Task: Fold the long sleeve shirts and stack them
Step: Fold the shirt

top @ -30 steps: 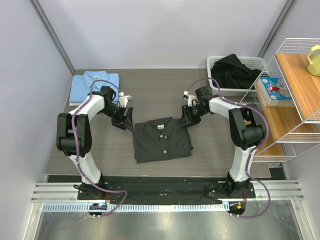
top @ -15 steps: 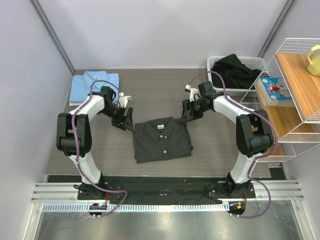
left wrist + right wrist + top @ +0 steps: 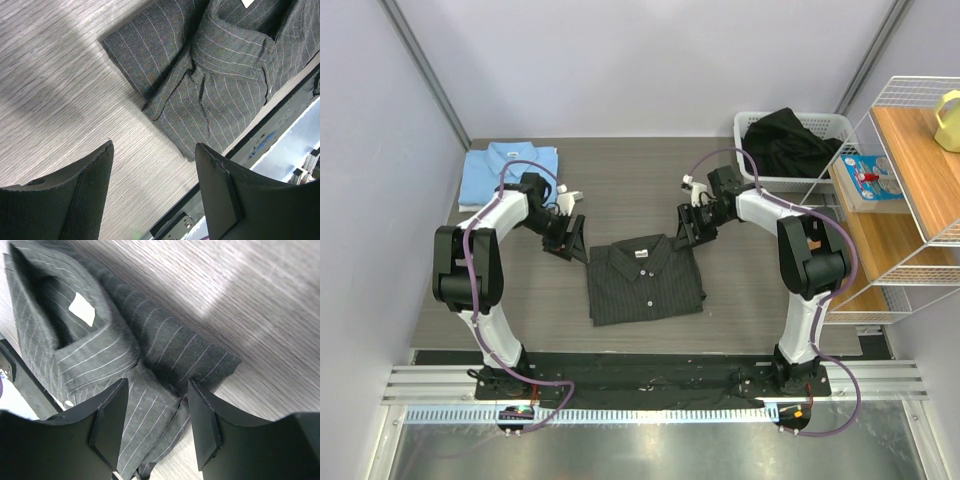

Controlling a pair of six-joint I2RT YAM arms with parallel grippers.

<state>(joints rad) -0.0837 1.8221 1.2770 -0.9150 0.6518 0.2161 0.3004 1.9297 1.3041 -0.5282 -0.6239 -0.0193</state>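
Near edge: both arm bases sit on a black strip [image 3: 650, 378]. Just beyond, mid-table, the black pinstriped shirt [image 3: 645, 282] lies folded into a compact rectangle. It is button side up, collar toward the far side, slightly skewed on the grey wood-grain table [image 3: 620, 185].

Left gripper [image 3: 566, 241]: at the shirt's far-left corner, jaws spread, nothing between them. The wrist view shows bare tabletop under the gap, with the folded edge just ahead of the fingers [image 3: 80, 200].

Right gripper [image 3: 688, 229]: at the far-right corner, jaws spread. Its fingers [image 3: 107, 427] straddle the shoulder fold beside the collar (cloth shows through the gap; whether the tips touch it, I cannot tell).

Farther back, left: the light blue shirt [image 3: 492, 170], folded, collar up, at the table's far-left corner, well apart from the pinstriped one. The left arm crosses its near-right corner.

Far right: a white laundry basket [image 3: 790, 184] holding a crumpled black garment [image 3: 782, 140], with a wire-and-wood shelf rack [image 3: 905, 215] beside it.
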